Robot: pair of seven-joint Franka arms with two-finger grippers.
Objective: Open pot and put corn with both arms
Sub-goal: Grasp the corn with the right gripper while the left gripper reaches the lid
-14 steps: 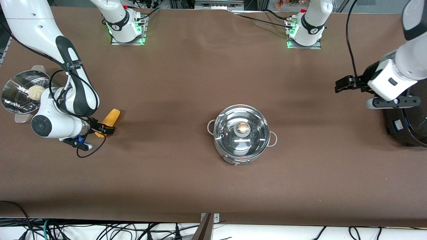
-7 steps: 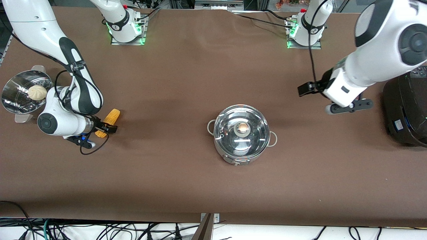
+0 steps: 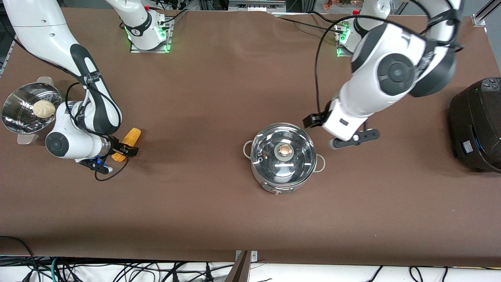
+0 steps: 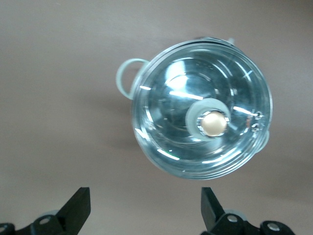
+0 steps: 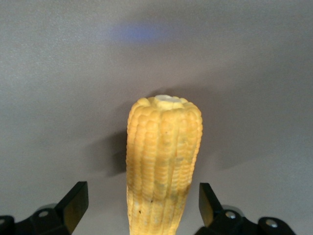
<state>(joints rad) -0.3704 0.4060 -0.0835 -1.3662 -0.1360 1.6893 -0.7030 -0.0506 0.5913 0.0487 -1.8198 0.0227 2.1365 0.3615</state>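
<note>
One lidded pot (image 3: 283,158), left claw (image 4: 144,215) open above, right claw (image 5: 142,215) open astride corn (image 5: 163,161)

The round stainless-steel pot (image 3: 283,158) with its glass lid (image 4: 201,121) is set mid-table. The yellow corn cob (image 3: 128,143) is laid toward the right arm's end, near the perforated steel steamer bowl (image 3: 17,113).

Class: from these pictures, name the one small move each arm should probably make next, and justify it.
Likely the left gripper, open beside the pot, should shift over the lid's knob and descend, since the lid is still on. The right gripper, open astride the corn on the table, should close.
</note>
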